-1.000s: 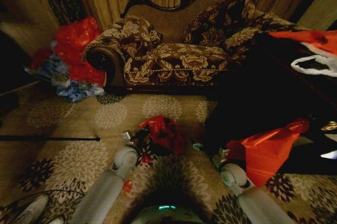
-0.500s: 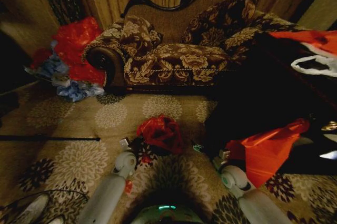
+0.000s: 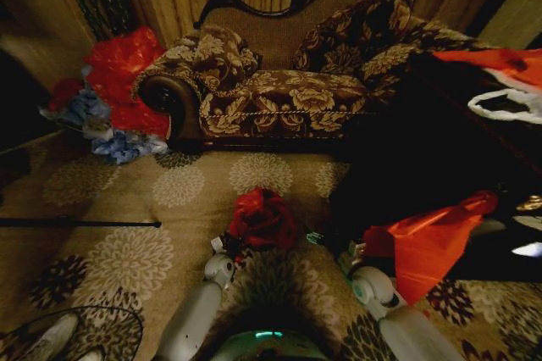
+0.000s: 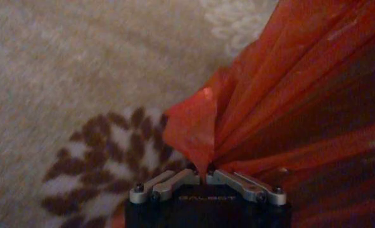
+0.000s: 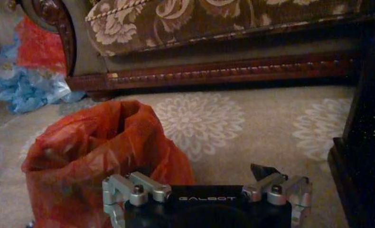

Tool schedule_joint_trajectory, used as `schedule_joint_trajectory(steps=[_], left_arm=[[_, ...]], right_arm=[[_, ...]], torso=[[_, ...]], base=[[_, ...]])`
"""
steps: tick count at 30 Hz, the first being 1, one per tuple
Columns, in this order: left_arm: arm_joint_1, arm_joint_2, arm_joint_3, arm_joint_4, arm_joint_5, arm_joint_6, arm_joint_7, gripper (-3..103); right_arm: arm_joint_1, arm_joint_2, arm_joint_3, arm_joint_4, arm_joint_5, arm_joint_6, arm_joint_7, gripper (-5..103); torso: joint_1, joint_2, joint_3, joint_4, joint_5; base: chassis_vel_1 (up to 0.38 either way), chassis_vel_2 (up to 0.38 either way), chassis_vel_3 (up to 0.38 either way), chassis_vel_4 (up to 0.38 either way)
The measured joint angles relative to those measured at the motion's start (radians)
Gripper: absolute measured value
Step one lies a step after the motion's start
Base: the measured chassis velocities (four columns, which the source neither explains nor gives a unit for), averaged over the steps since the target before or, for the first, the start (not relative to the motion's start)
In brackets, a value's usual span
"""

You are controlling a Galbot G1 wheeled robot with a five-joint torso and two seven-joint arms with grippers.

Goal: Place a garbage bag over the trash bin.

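The red garbage bag (image 3: 262, 217) stands bunched up on the patterned carpet just ahead of me; the trash bin is hidden beneath it. My left gripper (image 4: 203, 172) is shut on a fold of the bag's thin plastic, at the bag's near-left side (image 3: 227, 247). In the right wrist view the garbage bag (image 5: 98, 142) rises with its mouth open, beside and just beyond my right gripper (image 5: 203, 183). That gripper's jaws stand wide apart with nothing between them. In the head view the right gripper (image 3: 339, 247) sits a little right of the bag.
A floral sofa (image 3: 288, 90) spans the back. A heap of red and blue bags (image 3: 114, 94) lies at its left end. Dark furniture (image 3: 440, 158) with a larger orange-red bag (image 3: 432, 242) crowds the right. A black rod (image 3: 80, 224) lies on the carpet at left.
My left arm has drawn in toward the bag's near side, holding the plastic. The bag has gone from flopped rightward to a rounder, upright bunch. The right arm barely shifted.
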Motion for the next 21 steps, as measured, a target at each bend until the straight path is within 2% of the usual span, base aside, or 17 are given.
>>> schedule_joint_trajectory(steps=[6, 11, 13, 14, 15, 17, 18, 19, 20, 21], left_arm=[[-0.005, -0.012, -0.003, 0.048, 0.024, -0.01, 0.001, 0], [0.021, 0.002, -0.003, -0.007, 0.029, -0.002, -0.011, -3], [0.036, 0.012, -0.003, -0.04, 0.031, -0.004, -0.011, 1], [0.058, 0.026, -0.003, -0.085, 0.039, -0.017, -0.009, 7], [0.097, 0.05, -0.007, -0.169, 0.053, -0.028, -0.012, 18], [0.142, 0.075, -0.016, -0.261, 0.065, -0.011, -0.019, 28], [0.142, 0.075, -0.016, -0.261, 0.065, -0.011, -0.019, 28], [0.189, 0.093, -0.03, -0.346, 0.083, 0.019, -0.019, 34], [0.189, 0.093, -0.03, -0.346, 0.083, 0.019, -0.019, 34], [0.216, 0.102, -0.04, -0.399, 0.09, 0.038, -0.018, 40]], right_arm=[[-0.009, 0.012, -0.003, 0.014, -0.008, 0.002, 0.0, 100], [-0.011, 0.017, -0.005, 0.026, -0.01, 0.002, 0.008, 100], [-0.011, 0.016, -0.002, 0.032, -0.008, 0.002, 0.012, 100], [-0.012, 0.012, 0.003, 0.041, -0.006, 0.001, 0.015, 100], [-0.02, 0.006, 0.015, 0.055, -0.002, -0.001, 0.016, 100], [-0.035, 0.002, 0.026, 0.067, 0.0, -0.001, 0.016, 100], [-0.035, 0.002, 0.026, 0.067, 0.0, -0.001, 0.016, 100], [-0.053, 0.001, 0.037, 0.078, 0.0, -0.001, 0.013, 100], [-0.053, 0.001, 0.037, 0.078, 0.0, -0.001, 0.013, 100], [-0.064, 0.001, 0.044, 0.086, -0.001, 0.0, 0.011, 100]], torso=[[0.0, 0.0, 0.0, -0.0001, -0.0001], [0.0, 0.0, 0.0, -0.0001, -0.0001], [0.0, 0.0, 0.0, -0.0001, 0.0], [0.0, 0.0, 0.0, 0.0001, 0.0], [0.0, 0.0, 0.0, -0.0001, -0.0001], [0.0, 0.0, 0.0, -0.0001, 0.0], [0.0, 0.0, 0.0, -0.0001, 0.0], [0.0, 0.0, 0.0, -0.0001, -0.0001], [0.0, 0.0, 0.0, -0.0001, -0.0001], [0.0, 0.0, 0.0, 0.0, -0.0002]], base=[[0.0, 0.0, 0.0, 0.0], [0.0, 0.0, 0.0, 0.0], [0.0, 0.0, 0.0, 0.0], [0.0, 0.0, 0.0, 0.0], [0.0, 0.0, 0.0, 0.0], [0.0, 0.0, 0.0, 0.0], [0.0, 0.0, 0.0, 0.0], [0.0, 0.0, 0.0, 0.0], [0.0, 0.0, 0.0, 0.0], [0.0, 0.0, 0.0, 0.0]])
